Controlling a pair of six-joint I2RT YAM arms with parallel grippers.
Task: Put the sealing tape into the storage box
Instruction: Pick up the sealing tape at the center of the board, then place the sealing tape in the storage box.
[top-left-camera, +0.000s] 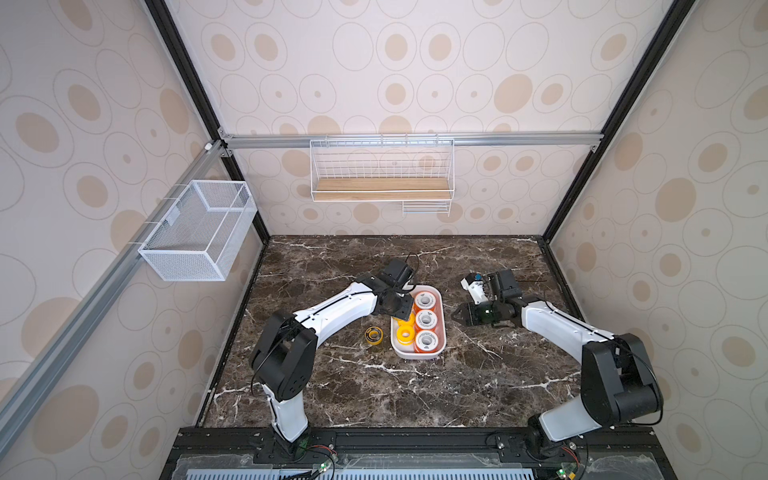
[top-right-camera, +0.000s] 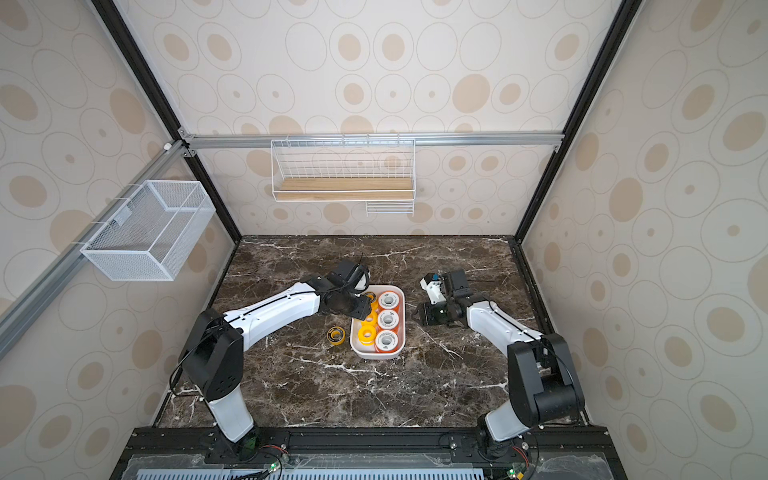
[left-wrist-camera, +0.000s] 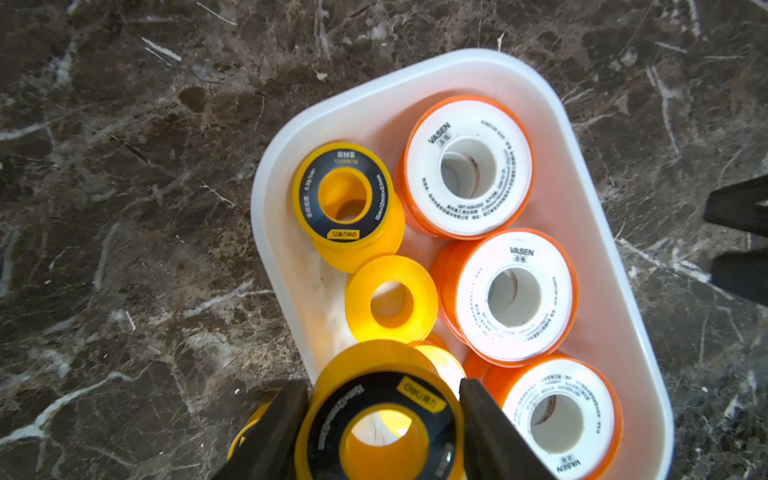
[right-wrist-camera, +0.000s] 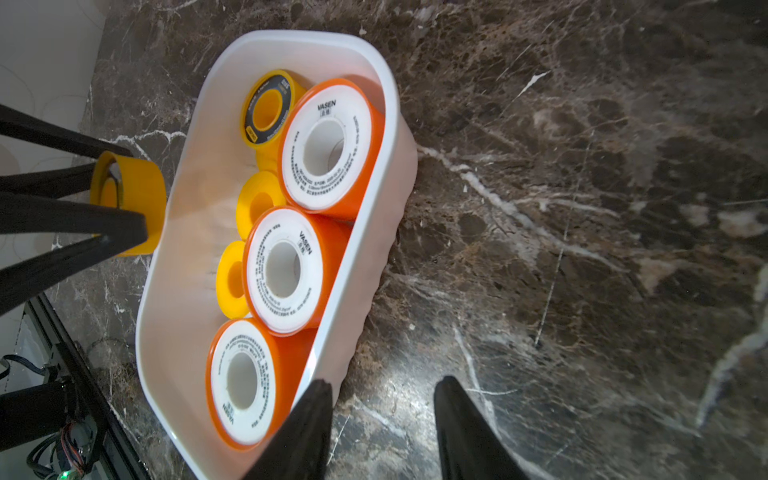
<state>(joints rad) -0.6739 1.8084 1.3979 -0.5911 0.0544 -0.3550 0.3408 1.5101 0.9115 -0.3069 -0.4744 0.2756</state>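
1. The storage box (top-left-camera: 417, 355) is sitting mid-bench (top-left-camera: 478, 386). Three orange spools (left-wrist-camera: 515, 297) with white faces are lying in a row along its side nearer the right arm.
2. Along the other side, a dark-ringed yellow spool (left-wrist-camera: 343, 195) is resting on top of a plain one at the far end. Two more plain yellow spools (left-wrist-camera: 392, 299) are lying flat nearer the robot.
3. A loose ringed spool (top-left-camera: 374, 335) is lying flat on the bench just beside the box, on the left arm's side, not touching it.
4. A mesh basket (top-left-camera: 199, 232) and a wire rack (top-left-camera: 381, 189) are hanging on the walls, well apart from the box.
5. The left claw (left-wrist-camera: 384, 386) is gripping a raised ringed spool (left-wrist-camera: 382, 419) by its sides — jaws roughly half apart around it. It is hovering over the box's rim on the left arm's side, above the yellow row.
6. The right claw (right-wrist-camera: 384, 382) is standing partly open with nothing between its jaws. It is near the box's outer wall on the right arm's side, and no tape is touching it.
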